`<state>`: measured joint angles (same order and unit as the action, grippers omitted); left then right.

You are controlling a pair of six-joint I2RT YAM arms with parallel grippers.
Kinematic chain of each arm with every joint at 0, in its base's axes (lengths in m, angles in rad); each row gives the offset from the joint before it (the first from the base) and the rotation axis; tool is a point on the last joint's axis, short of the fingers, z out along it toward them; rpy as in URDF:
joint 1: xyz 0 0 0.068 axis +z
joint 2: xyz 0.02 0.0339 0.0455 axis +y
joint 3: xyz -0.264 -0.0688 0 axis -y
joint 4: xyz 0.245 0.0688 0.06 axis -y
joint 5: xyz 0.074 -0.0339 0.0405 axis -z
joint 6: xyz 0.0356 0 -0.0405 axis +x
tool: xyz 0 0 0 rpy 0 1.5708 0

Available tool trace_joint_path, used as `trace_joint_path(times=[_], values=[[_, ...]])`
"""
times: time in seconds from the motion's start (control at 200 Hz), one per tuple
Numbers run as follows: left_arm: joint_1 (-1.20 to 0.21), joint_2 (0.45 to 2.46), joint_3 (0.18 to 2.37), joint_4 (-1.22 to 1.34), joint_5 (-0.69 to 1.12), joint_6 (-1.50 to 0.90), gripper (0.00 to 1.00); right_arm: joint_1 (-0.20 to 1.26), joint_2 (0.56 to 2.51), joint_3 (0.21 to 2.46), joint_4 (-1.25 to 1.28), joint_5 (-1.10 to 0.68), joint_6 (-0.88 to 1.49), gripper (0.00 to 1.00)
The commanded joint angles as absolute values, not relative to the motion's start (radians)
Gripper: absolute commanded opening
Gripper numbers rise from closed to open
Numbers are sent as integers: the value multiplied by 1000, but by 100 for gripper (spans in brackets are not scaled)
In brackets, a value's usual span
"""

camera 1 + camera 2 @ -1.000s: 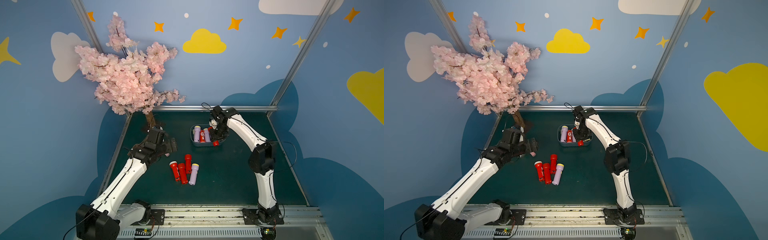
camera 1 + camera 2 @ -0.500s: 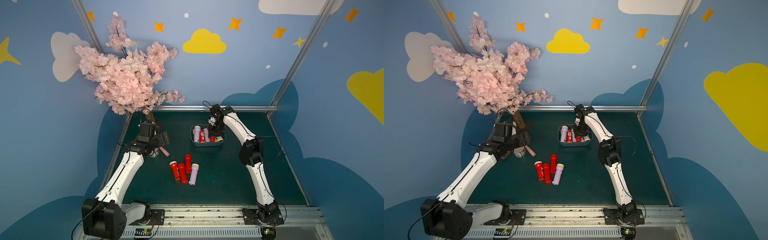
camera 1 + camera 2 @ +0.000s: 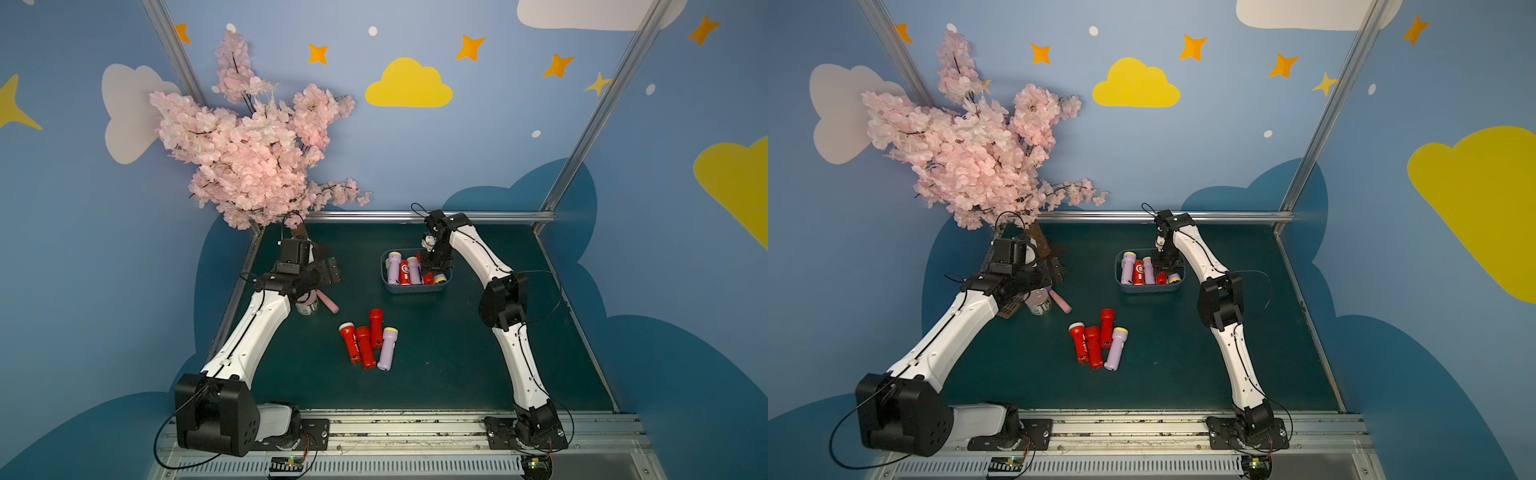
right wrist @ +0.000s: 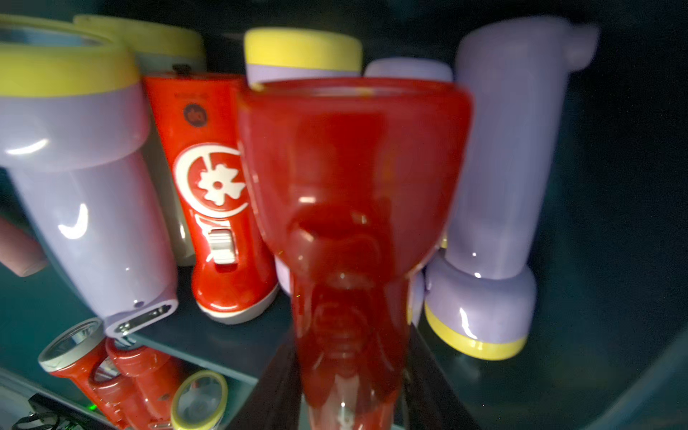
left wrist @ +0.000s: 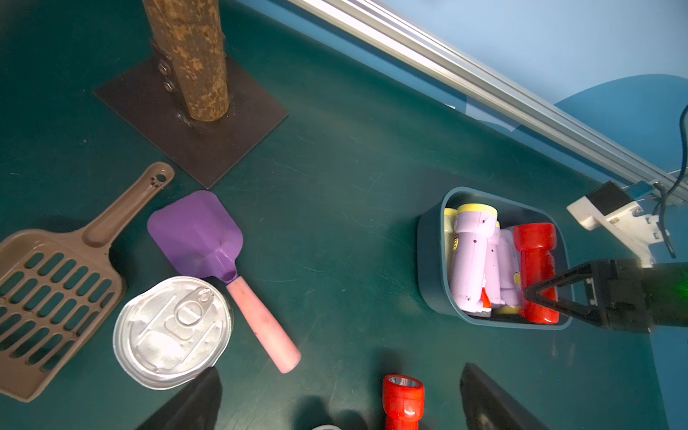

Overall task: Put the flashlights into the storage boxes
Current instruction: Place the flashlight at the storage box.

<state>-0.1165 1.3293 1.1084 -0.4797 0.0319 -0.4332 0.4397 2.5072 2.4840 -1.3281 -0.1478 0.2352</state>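
The slate-blue storage box [image 3: 415, 289] [image 3: 1148, 289] stands at the back of the mat with several lavender and red flashlights lying in it. My right gripper [image 3: 432, 270] [image 3: 1166, 270] [image 4: 350, 357] reaches down into the box, shut on a red flashlight [image 4: 353, 167] [image 5: 536, 245]. Three red flashlights [image 3: 363, 347] [image 3: 1094, 347] and a lavender flashlight [image 3: 387, 347] [image 3: 1116, 348] lie together mid-mat. My left gripper [image 3: 328, 270] [image 3: 1057, 270] [image 5: 340, 402] hangs open and empty near the tree base. One loose red flashlight head [image 5: 404, 394] shows below it.
A blossom tree [image 3: 249, 158] rises from a trunk on a dark plate [image 5: 193, 56] at the back left. Beside it lie a brown slotted scoop [image 5: 48, 283], a purple shovel with a pink handle [image 5: 197, 234] and a sealed can [image 5: 173, 331]. A metal rail [image 3: 415, 216] bounds the back.
My right gripper has carried the red flashlight from the box's front rim in over the box and down among the others. The left arm has swung back toward the tree.
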Motion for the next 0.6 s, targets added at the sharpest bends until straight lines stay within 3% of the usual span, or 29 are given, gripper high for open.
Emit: trace_joint_path(times=[0.0,0.596], values=[[-111,1334,1132,-471,53,-433,99,391,2521,2505,-1365,-78,215,32],[-112,1316,1112,-472,67,-493,100,350,2542,2484,-1379,-83,186,37]])
